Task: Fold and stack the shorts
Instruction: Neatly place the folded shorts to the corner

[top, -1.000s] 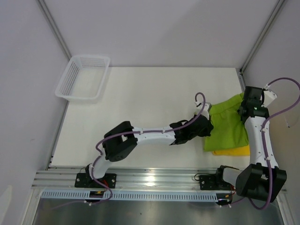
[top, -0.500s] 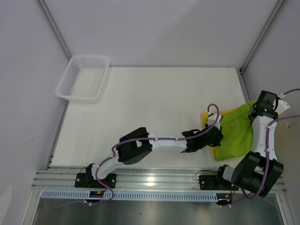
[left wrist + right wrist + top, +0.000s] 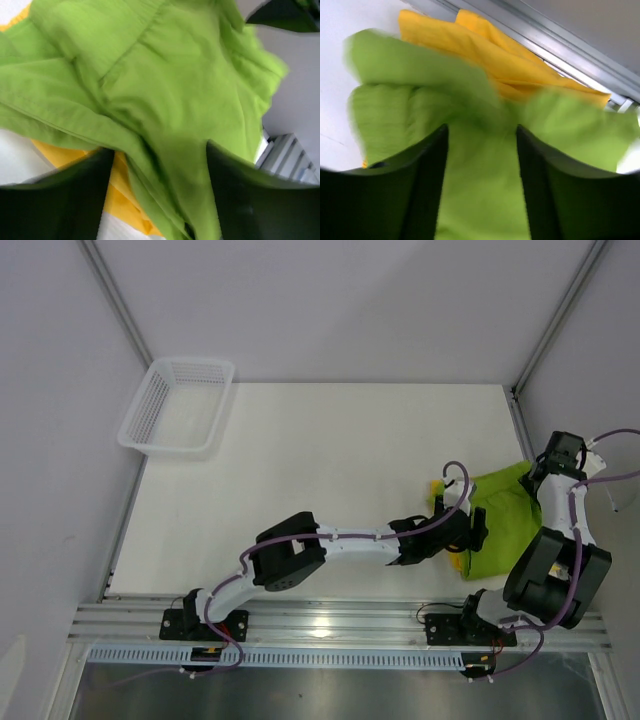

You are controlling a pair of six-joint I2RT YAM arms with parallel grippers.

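Left pincer [image 3: 159,165], right pincer [image 3: 481,135] gape astride green shorts [image 3: 165,80] (yellow pair [image 3: 485,47] beneath).

The top camera is looking down from above and behind the arm bases, taking in the whole bench [image 3: 300,460]. Each wrist camera is peering closely past its own end effector, the left end effector [image 3: 157,192] pointing right and the right end effector [image 3: 481,185] pointing near. All views are sharing the lime green shorts [image 3: 505,515] lying over the yellow shorts [image 3: 485,45].

Upper shorts [image 3: 165,90] on lower shorts [image 3: 125,195]
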